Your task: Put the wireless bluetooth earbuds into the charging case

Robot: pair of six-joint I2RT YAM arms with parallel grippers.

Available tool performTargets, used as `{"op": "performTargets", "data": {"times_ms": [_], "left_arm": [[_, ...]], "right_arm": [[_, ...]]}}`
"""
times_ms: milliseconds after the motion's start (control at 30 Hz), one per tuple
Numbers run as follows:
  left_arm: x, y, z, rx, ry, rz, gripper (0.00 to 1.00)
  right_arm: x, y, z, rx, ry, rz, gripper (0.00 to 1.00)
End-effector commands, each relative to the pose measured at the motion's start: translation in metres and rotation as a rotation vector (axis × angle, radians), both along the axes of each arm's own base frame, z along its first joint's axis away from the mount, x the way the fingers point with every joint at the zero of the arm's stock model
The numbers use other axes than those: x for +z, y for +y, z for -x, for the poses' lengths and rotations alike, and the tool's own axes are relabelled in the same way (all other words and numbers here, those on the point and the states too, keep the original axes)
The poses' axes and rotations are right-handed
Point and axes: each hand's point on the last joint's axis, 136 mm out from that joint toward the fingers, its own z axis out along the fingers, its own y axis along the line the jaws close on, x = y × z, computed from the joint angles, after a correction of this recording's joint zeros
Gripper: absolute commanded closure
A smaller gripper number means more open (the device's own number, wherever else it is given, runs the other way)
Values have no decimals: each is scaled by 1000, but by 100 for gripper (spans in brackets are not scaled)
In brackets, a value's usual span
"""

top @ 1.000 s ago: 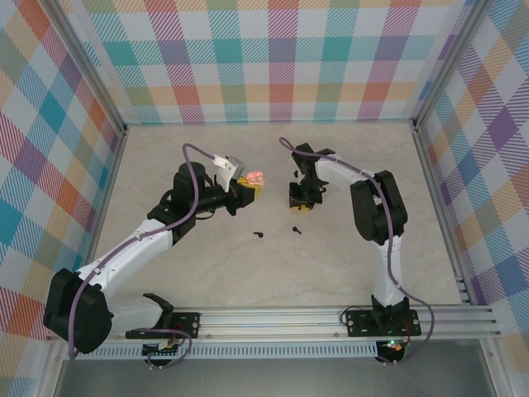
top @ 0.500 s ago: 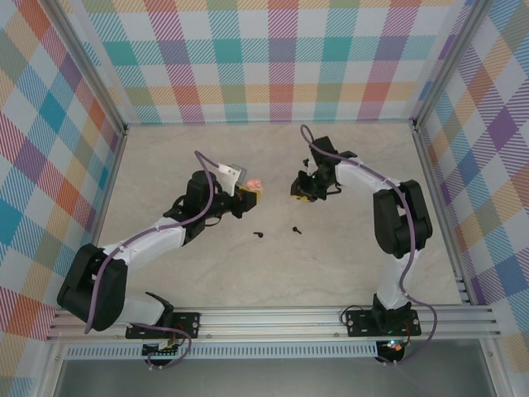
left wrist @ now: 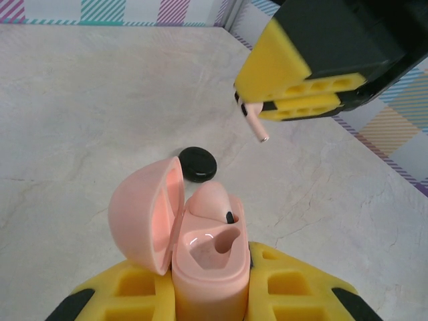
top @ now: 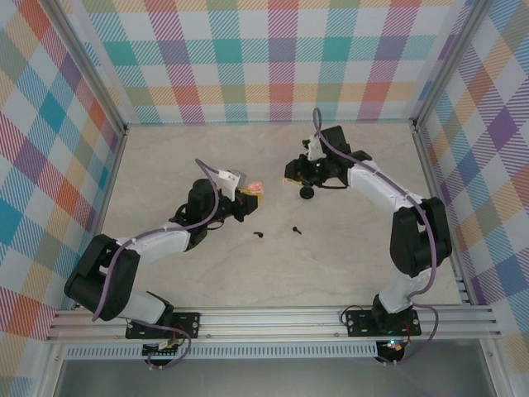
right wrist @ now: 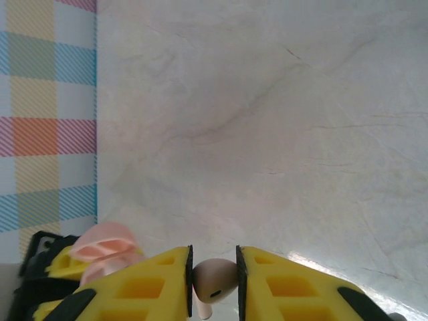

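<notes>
Right gripper point(right wrist: 214, 271): pinches a pale pink earbud point(right wrist: 217, 279) between nearly closed jaws. Left gripper point(left wrist: 210, 284): clamps the open pink case point(left wrist: 200, 244), second earbud point(left wrist: 211, 199) seated inside.

Your right gripper point(top: 291, 174) swung back toward the far wall, uncovering the black case point(top: 307, 193); your left gripper point(top: 250, 197) drew the pink case point(top: 258, 188) slightly nearer.
</notes>
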Motion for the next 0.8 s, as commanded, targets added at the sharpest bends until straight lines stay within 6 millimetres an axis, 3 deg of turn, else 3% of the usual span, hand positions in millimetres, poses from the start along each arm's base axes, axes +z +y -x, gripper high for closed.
{"op": "performTargets", "data": {"times_ms": [0,233,767], "left_arm": [[16,-7,3,-32,-95,43,91],[15,-12,6,-68,-121,46,91],[38,-35,20,-207,-125,112,91]], "right_arm": [[34,6,2,32,-97,-90,75],[64,12,8,59,-241,-121,75],[102,24,26,93,-488,-69,74]]}}
